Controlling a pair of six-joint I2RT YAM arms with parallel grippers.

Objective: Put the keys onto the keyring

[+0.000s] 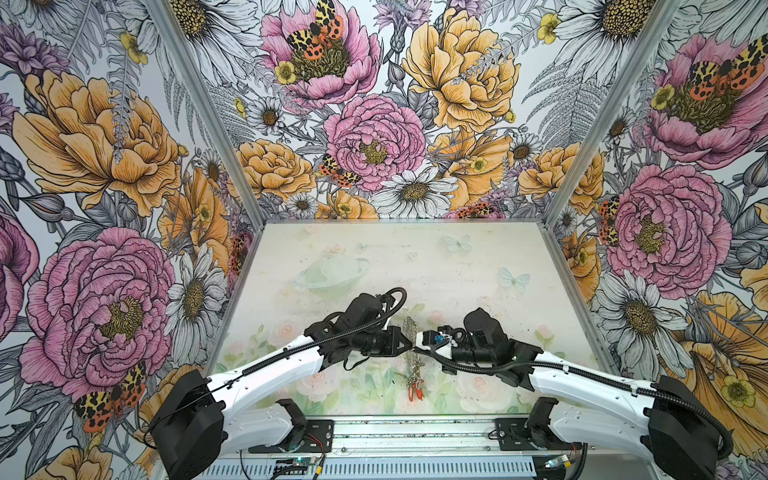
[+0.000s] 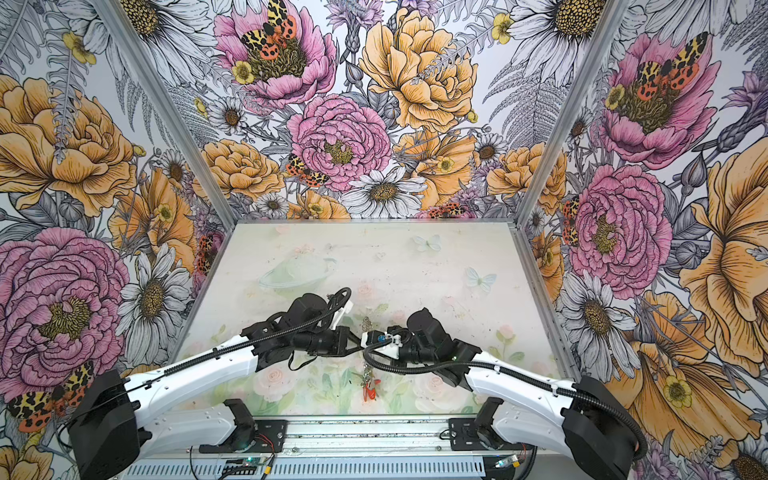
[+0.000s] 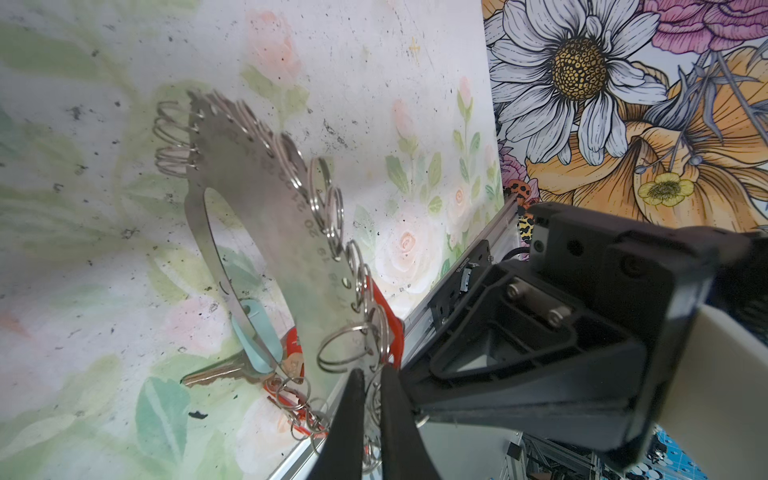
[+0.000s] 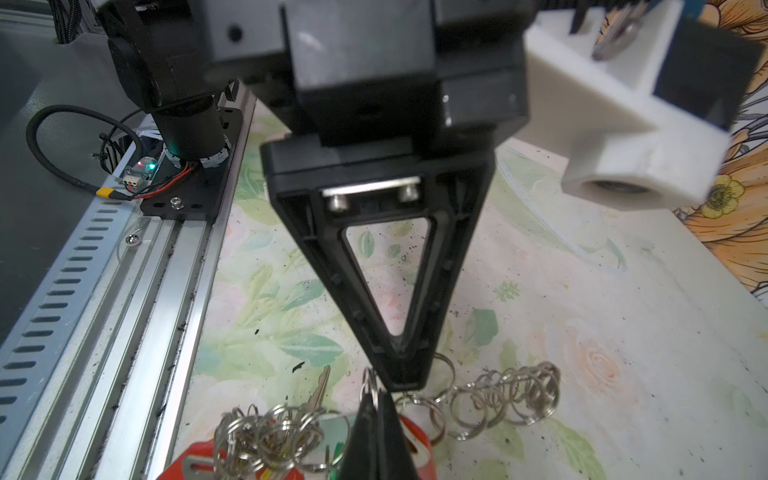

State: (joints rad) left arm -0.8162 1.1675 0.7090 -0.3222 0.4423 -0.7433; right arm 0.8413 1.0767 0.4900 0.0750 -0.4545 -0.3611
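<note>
Speckled tabletop (image 1: 374, 257); left pincer (image 3: 372, 372), right pincer (image 4: 377, 395) nip flat crescent ring-fringed keyring (image 3: 266, 216).

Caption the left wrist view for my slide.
Keyring on edge, left gripper pinching its ringed rim, right gripper alongside, tagged keys nearby.

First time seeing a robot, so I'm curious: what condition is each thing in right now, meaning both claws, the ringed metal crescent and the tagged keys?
left gripper: shut, pinching the keyring's ringed edge.
right gripper: shut, pinching the keyring from the opposite side.
keyring: held up on edge, not lying flat.
keys: bunched at the keyring's lower end; threaded or not, cannot tell.
</note>
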